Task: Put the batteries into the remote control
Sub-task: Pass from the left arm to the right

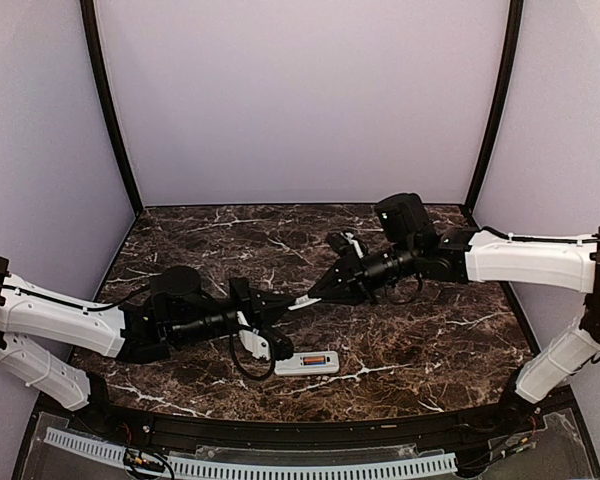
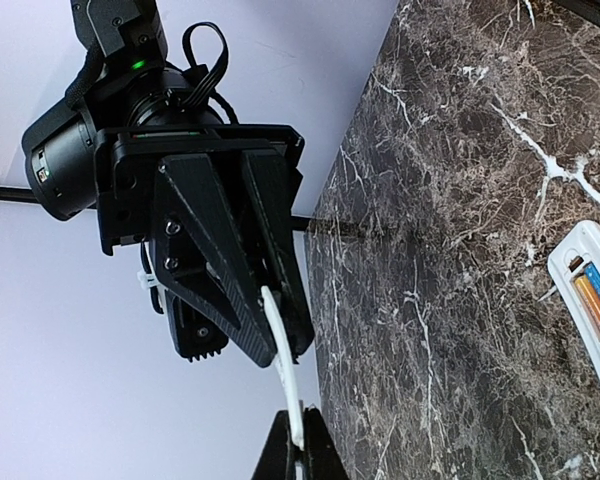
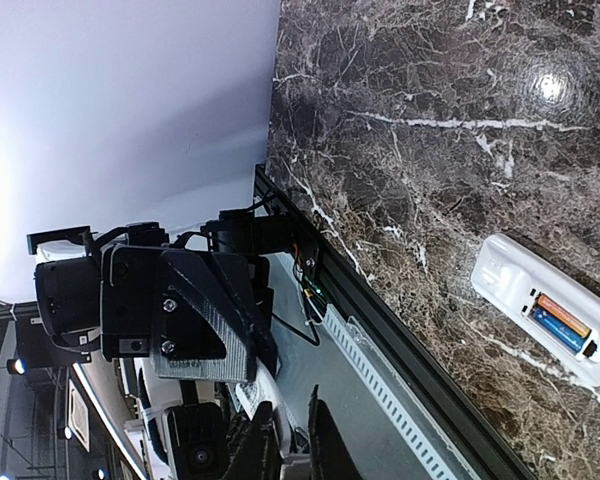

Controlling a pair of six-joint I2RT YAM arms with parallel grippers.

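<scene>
Cover (image 2: 285, 375) was pinched by left gripper (image 1: 278, 306) and right gripper (image 2: 280, 340) alike; mistimed release could drop it onto the remote control (image 1: 307, 363).

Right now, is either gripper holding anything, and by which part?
Both hold the thin white cover piece: the right gripper pinches one end, the left gripper the opposite end. The remote control lies untouched on the table.
</scene>
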